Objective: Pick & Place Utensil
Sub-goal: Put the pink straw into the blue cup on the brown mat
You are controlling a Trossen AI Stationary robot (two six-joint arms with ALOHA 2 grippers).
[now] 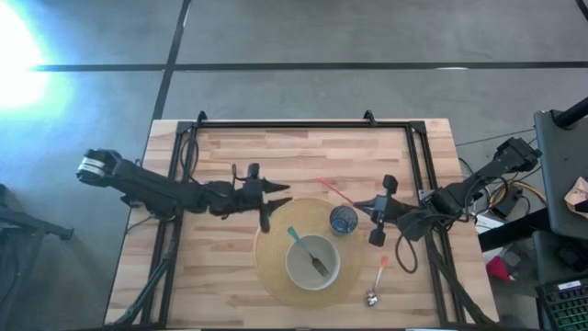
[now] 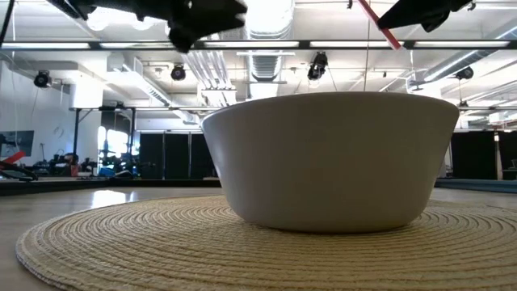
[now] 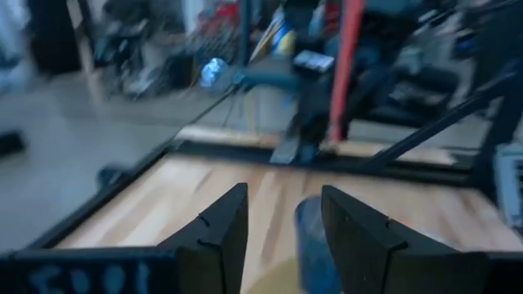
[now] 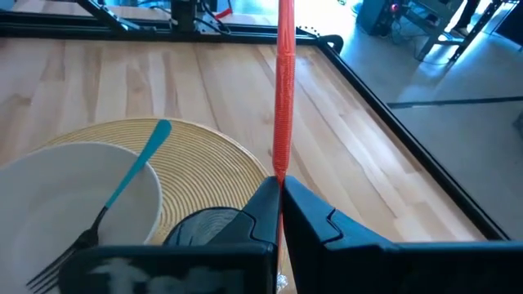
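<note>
Right claw: my right claw (image 4: 280, 200) is clamped on the thin red plastic utensil handle (image 4: 284, 90), fingers pinched together at its lower end.
Utensil position: the red handle (image 1: 334, 189) is lifted off the table, above the far edge of the mat, just beyond the small blue glass cup (image 1: 344, 220).
Long axis: it runs from my right claw (image 1: 376, 204) away toward the far left of the table; in the right wrist view it stands straight out from the fingers.
Key relation: the blue cup sits right under and just beside my right claw, between it and the white round ceramic bowl (image 1: 312, 261); I judge a short move toward the mat brings the handle over either vessel.
Nearer arm: the right one, since it holds the utensil.
Left claw: my left claw (image 1: 273, 195) hovers with its fingers (image 3: 221, 233) apart at the mat's far-left edge, holding nothing.
Bowl contents: a fork with a teal handle (image 1: 306, 248) already lies in the bowl, on the round woven straw mat (image 1: 268, 267).
Other things: a spoon with an orange handle (image 1: 378, 279) lies on the wooden table (image 1: 220, 276), near the mat's right side.
In the way: the teal fork's handle sticks up past the bowl rim, and my left claw is close; I judge both could get brushed.
</note>
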